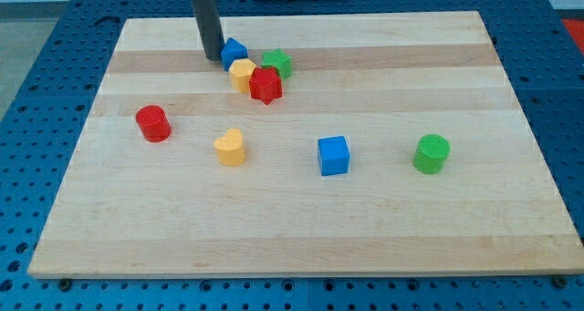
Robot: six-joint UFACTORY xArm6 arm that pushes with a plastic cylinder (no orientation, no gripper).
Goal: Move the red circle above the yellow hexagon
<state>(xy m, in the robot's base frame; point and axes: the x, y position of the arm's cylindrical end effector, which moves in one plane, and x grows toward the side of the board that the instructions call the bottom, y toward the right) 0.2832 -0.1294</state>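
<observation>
One red circle [153,123] lies down-left of my tip [212,57] (bare rod, no fingers); yellow hexagon [242,74] sits right.

The rod [205,19] runs off the view's top edge, so the arm above it goes unseen. Beside the yellow hexagon [241,75], the blue block [234,50] is just right of the rod. The red star [265,85] overlaps the hexagon's right side and covers the green star's [277,63] lower part.
</observation>
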